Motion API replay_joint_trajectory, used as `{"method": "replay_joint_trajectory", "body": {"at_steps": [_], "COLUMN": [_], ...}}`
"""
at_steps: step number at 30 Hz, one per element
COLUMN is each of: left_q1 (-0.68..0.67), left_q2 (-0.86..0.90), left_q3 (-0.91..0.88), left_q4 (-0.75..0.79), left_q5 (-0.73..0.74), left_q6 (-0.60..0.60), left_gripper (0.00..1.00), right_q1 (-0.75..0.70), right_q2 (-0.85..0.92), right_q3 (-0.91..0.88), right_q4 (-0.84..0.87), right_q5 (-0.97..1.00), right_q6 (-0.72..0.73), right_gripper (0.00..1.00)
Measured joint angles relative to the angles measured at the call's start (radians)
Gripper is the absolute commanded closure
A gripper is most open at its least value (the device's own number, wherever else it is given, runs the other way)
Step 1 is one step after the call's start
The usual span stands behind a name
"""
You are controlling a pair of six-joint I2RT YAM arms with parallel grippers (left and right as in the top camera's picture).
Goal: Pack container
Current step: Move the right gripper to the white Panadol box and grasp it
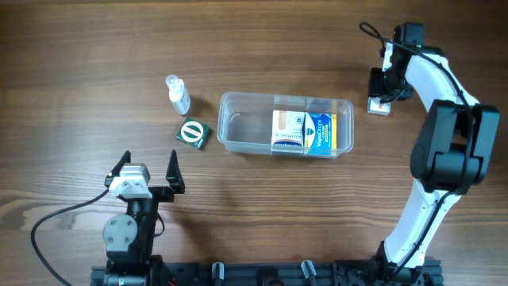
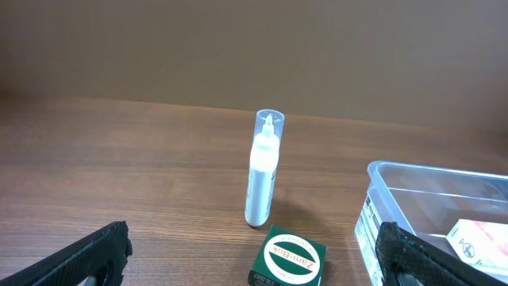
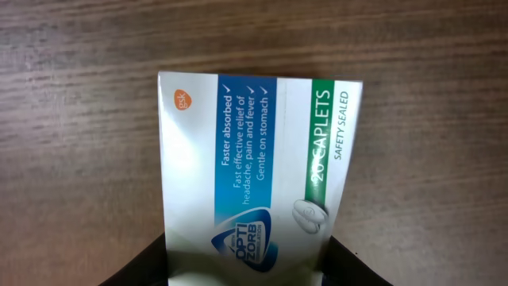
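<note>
The clear plastic container (image 1: 238, 119) sits mid-table and holds two small boxes, one orange-and-white (image 1: 286, 131) and one blue-and-yellow (image 1: 319, 132). Its corner shows in the left wrist view (image 2: 381, 199). A green Zam-Buk box (image 1: 192, 133) (image 2: 287, 258) and a small clear spray bottle (image 1: 177, 94) (image 2: 263, 171) stand left of it. My right gripper (image 1: 379, 102) (image 3: 248, 274) is at the far right, shut on a white, blue and green caplet box (image 3: 254, 159) just above the table. My left gripper (image 1: 148, 171) (image 2: 254, 262) is open and empty, near the front, facing the green box.
The wooden table (image 1: 79, 63) extends around the objects. The right arm (image 1: 444, 135) reaches along the right edge. A cable (image 1: 55, 218) trails from the left arm base at the front left.
</note>
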Motion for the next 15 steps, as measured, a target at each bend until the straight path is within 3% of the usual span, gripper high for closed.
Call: {"method": "replay_joint_trajectory", "body": {"at_steps": [9,15], "left_q1": [0.000,0.000], "left_q2": [0.000,0.000], "left_q3": [0.000,0.000], "left_q4": [0.000,0.000], "left_q5": [0.000,0.000], "left_q6": [0.000,0.000], "left_gripper": [0.00,0.00], "right_q1": [0.009,0.119], "right_q2": [-0.309,-0.465], "right_q3": [0.000,0.000], "right_q4": [-0.130,-0.277], "right_q5": [-0.014,-0.038], "right_q6": [-0.060,-0.157], "right_gripper": [0.54,0.55]}}
